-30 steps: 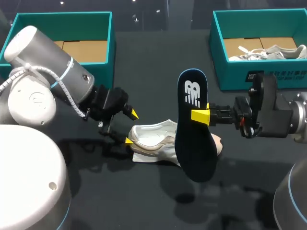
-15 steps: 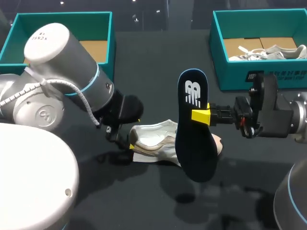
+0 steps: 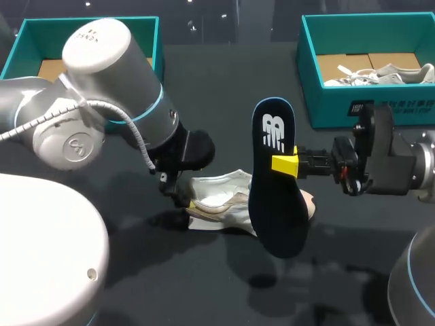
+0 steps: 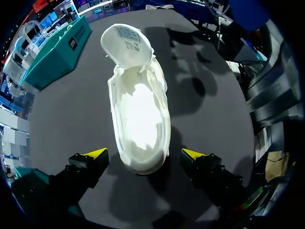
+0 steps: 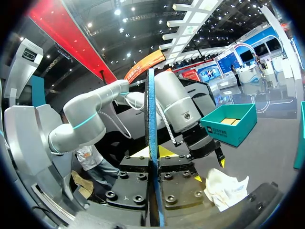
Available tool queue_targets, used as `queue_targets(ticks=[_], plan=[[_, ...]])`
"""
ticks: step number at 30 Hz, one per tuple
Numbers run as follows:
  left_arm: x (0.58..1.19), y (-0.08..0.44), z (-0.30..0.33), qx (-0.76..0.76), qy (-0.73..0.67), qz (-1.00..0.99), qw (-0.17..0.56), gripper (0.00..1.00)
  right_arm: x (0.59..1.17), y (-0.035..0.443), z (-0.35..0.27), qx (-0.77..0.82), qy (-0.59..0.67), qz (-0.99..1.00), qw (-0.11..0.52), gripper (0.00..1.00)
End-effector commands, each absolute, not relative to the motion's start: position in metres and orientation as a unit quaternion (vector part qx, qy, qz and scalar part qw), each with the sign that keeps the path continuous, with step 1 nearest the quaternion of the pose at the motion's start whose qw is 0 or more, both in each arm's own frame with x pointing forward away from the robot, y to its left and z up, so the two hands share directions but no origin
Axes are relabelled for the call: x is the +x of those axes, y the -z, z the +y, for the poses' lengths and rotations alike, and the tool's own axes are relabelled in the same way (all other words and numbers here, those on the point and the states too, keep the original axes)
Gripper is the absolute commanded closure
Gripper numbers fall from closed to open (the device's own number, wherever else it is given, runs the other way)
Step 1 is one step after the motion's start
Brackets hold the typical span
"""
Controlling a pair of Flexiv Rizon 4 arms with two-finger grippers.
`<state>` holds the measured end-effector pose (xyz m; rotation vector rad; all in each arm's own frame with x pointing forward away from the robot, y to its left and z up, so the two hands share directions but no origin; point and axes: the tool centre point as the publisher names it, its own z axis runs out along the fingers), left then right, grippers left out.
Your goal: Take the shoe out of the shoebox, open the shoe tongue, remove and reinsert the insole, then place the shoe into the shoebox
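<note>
The white shoe [image 3: 216,201] lay near the middle of the table [image 3: 224,88], tongue folded back. The left gripper [image 4: 144,153] stood wide, its fingers either side of the heel. The right gripper [image 5: 153,152] clamped the dark insole [image 3: 275,204] upright near the shoe

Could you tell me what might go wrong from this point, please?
The right gripper pinches the insole at one edge, so it may pivot or slip during reinsertion. The left gripper straddles the shoe at its heel, open and not touching, so the shoe could slide when pushed.
</note>
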<state>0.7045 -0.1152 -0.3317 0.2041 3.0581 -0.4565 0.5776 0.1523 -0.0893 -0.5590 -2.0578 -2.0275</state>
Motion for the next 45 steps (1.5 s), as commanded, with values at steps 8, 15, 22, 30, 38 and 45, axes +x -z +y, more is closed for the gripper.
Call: queue_targets(ticks=[8, 15, 22, 30, 38, 45], plan=[[0.716, 0.312, -0.145, 0.080, 0.144, 0.986, 0.034, 0.00, 0.571, 0.088, 0.151, -0.193, 0.685, -0.696, 0.096, 1.00], [0.726, 0.320, -0.172, 0.079, 0.146, 0.985, 0.045, 0.00, 0.571, 0.088, 0.151, -0.193, 0.685, -0.696, 0.096, 1.00], [0.741, 0.336, -0.188, 0.064, 0.127, 0.989, 0.040, 0.11, 0.571, 0.088, 0.151, -0.193, 0.685, -0.696, 0.096, 1.00], [0.750, 0.350, -0.201, 0.048, 0.120, 0.991, 0.024, 0.27, 0.571, 0.088, 0.151, -0.193, 0.685, -0.696, 0.096, 1.00], [0.746, 0.364, -0.206, 0.048, 0.109, 0.993, 0.018, 0.39, 0.571, 0.088, 0.151, -0.193, 0.685, -0.696, 0.096, 1.00], [0.740, 0.374, -0.207, 0.049, 0.099, 0.994, 0.013, 0.51, 0.571, 0.088, 0.151, -0.193, 0.685, -0.696, 0.096, 1.00]])
